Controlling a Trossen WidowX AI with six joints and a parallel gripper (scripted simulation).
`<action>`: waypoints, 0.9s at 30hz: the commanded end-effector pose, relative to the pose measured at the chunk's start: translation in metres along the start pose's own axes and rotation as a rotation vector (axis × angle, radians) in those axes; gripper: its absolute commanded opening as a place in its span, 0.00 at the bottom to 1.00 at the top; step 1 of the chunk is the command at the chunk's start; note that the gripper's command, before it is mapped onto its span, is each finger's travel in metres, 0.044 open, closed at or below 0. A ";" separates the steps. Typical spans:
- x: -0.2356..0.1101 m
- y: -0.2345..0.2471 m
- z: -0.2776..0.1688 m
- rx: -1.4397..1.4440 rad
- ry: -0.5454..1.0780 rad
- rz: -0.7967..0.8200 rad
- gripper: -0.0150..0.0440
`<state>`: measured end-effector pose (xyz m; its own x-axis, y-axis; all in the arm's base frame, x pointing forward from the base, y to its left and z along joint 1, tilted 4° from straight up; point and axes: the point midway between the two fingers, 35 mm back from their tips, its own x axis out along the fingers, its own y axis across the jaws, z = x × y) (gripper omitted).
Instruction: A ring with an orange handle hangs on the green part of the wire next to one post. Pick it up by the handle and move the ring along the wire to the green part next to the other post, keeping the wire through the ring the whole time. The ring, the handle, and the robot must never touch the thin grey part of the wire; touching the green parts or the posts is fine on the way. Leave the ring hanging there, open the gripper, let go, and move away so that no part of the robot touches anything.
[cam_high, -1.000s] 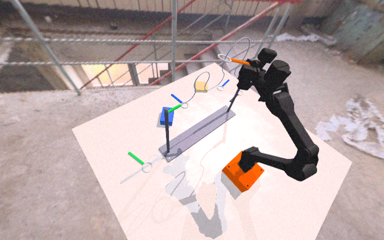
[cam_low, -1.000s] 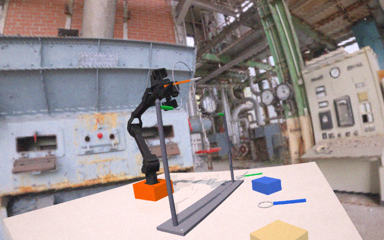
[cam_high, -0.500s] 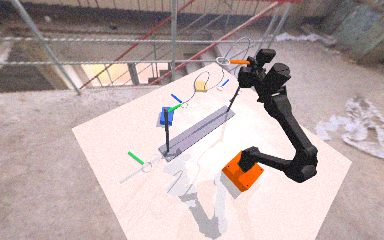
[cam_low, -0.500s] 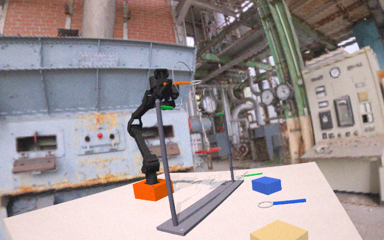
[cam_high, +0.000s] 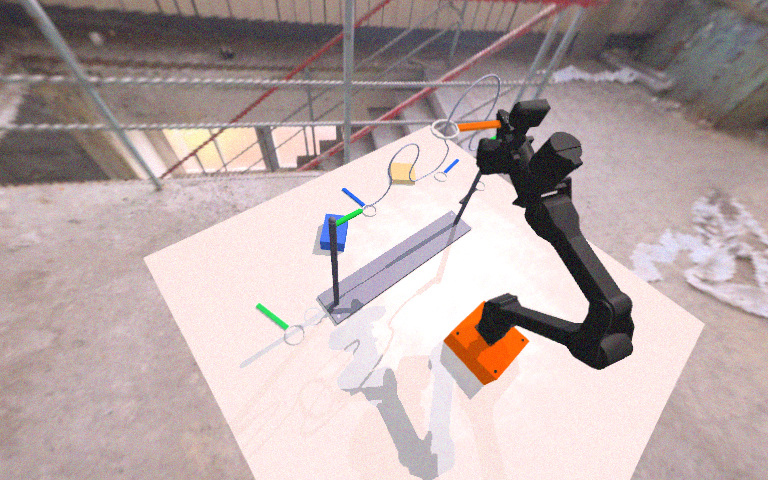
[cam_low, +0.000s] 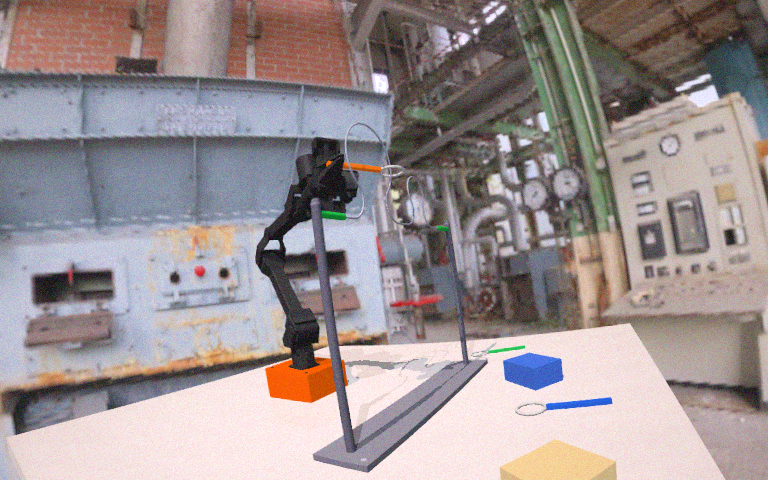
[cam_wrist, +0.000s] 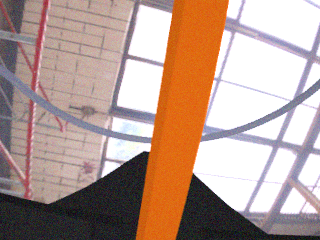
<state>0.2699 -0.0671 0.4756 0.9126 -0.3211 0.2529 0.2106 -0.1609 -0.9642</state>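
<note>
My gripper (cam_high: 502, 122) (cam_low: 329, 164) is shut on the orange handle (cam_high: 478, 125) (cam_low: 355, 166) (cam_wrist: 182, 114) and holds it roughly level, high above the table. The ring (cam_high: 445, 129) (cam_low: 393, 166) at the handle's far end sits around the thin grey wire (cam_high: 479, 82) (cam_low: 362, 129), just past the tall loop. I cannot tell whether the ring touches the wire. One post (cam_high: 465, 199) (cam_low: 330, 316) stands just below my gripper with its green part (cam_low: 334, 215). The other post (cam_high: 334, 266) (cam_low: 456, 288) carries a green part (cam_high: 348, 216) (cam_low: 441, 228) too.
The posts stand on a grey base strip (cam_high: 396, 261) (cam_low: 408, 414). A blue block (cam_high: 338, 232) (cam_low: 532, 370), a tan block (cam_high: 403, 172) (cam_low: 557, 461), a green-handled ring (cam_high: 272, 316) (cam_low: 505, 349) and blue-handled rings (cam_high: 352, 196) (cam_low: 577, 403) lie on the table. The arm's orange base (cam_high: 485, 352) (cam_low: 305, 380) is nearby.
</note>
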 end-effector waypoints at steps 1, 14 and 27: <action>-0.002 -0.003 -0.001 -0.038 -0.004 -0.027 0.00; -0.001 -0.008 0.000 -0.179 -0.020 -0.106 0.00; -0.001 -0.014 0.001 -0.317 -0.036 -0.185 0.00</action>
<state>0.2671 -0.0637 0.4877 0.8857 -0.2369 0.3994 0.2559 -0.4687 -0.8455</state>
